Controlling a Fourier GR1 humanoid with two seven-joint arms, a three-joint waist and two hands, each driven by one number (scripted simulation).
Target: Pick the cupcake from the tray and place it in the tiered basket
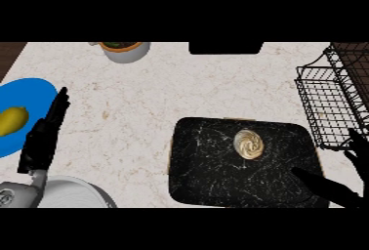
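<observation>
Sitting untouched near the middle of the dark tray (216, 180), the cupcake (249, 144) waits up and to the left of the right robot hand (338, 188), which hovers at the tray's lower right corner with fingers spread and nothing held. The wire basket (324, 97) stands just right of the tray. The left robot hand (43, 136) rests open, well apart, beside a blue plate (32, 93) carrying what may be a lemon (13, 120). The right hand is nearer.
</observation>
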